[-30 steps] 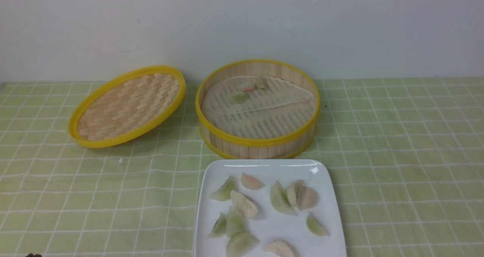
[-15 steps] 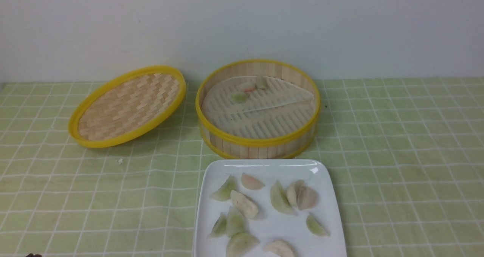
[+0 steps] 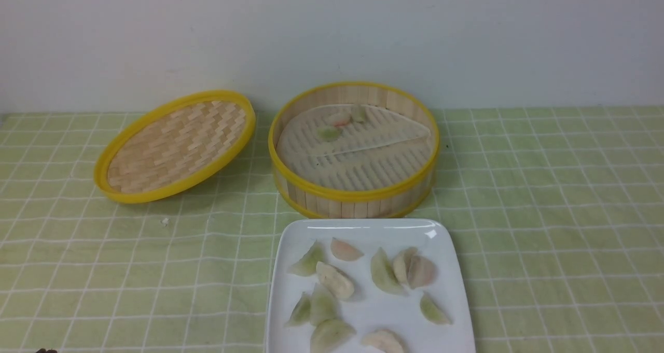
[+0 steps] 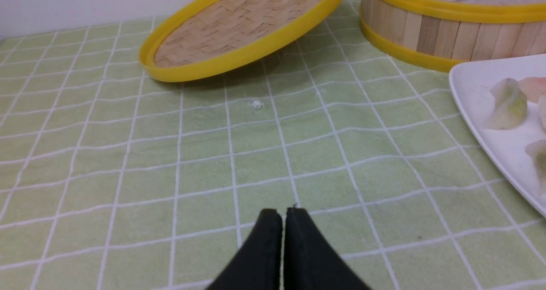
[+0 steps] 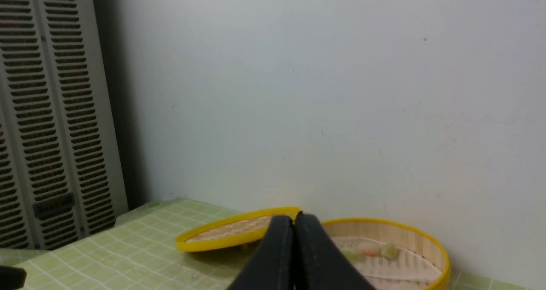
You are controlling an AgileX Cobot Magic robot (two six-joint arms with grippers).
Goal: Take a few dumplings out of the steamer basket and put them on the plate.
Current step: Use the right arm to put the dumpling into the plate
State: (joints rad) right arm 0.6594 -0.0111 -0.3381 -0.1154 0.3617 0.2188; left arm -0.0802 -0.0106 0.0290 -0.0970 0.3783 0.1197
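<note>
While the checked green tablecloth lies flat, the steamer basket is seen behind the plate, its lid tilted alongside; 3 dumplings sit in the basket, others are spread on the plate. Left gripper and right gripper are clenched, nothing grasped.
</note>
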